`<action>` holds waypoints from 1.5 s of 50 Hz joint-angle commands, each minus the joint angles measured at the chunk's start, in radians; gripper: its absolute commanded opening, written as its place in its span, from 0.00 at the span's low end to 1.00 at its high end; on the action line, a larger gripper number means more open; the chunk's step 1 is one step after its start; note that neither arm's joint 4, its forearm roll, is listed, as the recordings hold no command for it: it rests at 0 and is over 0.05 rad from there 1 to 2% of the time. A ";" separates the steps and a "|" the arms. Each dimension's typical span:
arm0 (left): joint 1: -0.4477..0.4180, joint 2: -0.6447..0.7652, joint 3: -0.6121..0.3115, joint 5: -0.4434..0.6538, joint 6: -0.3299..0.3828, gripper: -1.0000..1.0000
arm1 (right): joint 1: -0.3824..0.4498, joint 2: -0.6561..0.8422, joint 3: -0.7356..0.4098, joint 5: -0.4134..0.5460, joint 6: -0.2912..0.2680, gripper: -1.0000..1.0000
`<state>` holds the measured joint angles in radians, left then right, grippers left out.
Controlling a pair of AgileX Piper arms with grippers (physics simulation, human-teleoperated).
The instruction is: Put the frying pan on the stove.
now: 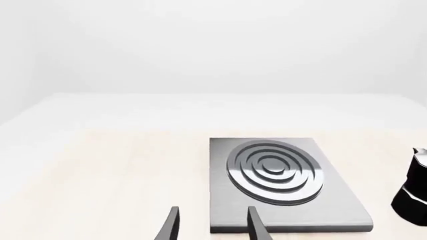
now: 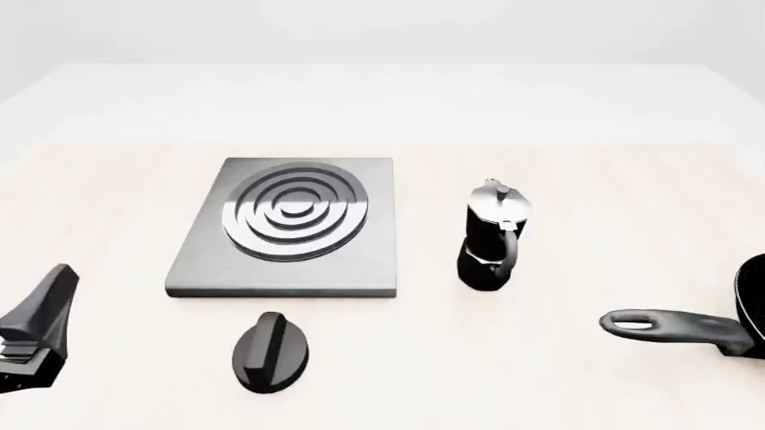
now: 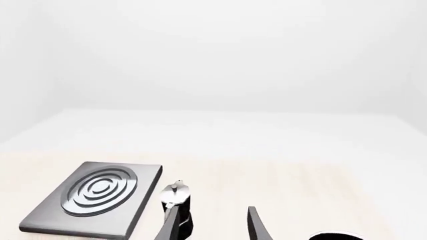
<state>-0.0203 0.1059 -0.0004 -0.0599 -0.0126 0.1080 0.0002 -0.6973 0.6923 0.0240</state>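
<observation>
A bare simulated kitchen mock-up: a pale wood worktop (image 2: pixel 538 376) before blank white walls carries only cookware, namely a stove (image 2: pixel 287 231), moka pot (image 2: pixel 490 237), frying pan (image 2: pixel 687 327) and black knob (image 2: pixel 270 352).

Tabletop with the pan at the far right edge

The left gripper (image 2: pixel 36 336) sat low at the left; the stove (image 2: pixel 287 228) lay ahead of it to its right, the oval knob (image 2: pixel 270 352) beside it, the moka pot (image 2: pixel 492 237) farther right, and the frying pan (image 2: pixel 687 328) farthest, cut off by the edge
</observation>
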 commanded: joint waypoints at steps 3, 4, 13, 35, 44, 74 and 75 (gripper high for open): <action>-0.002 0.001 0.000 0.000 -0.001 1.00 | -0.015 0.000 -0.255 0.265 0.027 1.00; -0.002 0.001 0.000 0.000 0.000 1.00 | -0.016 0.000 -0.273 0.284 0.028 1.00; -0.002 -0.007 0.000 0.006 0.003 1.00 | -0.013 0.000 -0.490 0.506 0.051 1.00; 0.002 -0.038 0.000 0.035 0.009 1.00 | -0.014 0.000 -0.528 0.528 0.100 1.00; -0.015 -0.048 -0.002 0.030 -0.004 1.00 | -0.010 0.000 -0.554 0.528 0.101 1.00; -0.175 0.282 -0.111 -0.234 -0.030 1.00 | 0.026 0.000 -0.610 0.528 0.065 1.00; -0.182 0.298 -0.118 -0.245 -0.026 1.00 | 0.028 0.000 -0.610 0.528 0.064 1.00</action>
<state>-0.1391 0.2576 -0.0700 -0.1937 -0.0621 0.1261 0.0000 -1.2997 1.2195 0.0955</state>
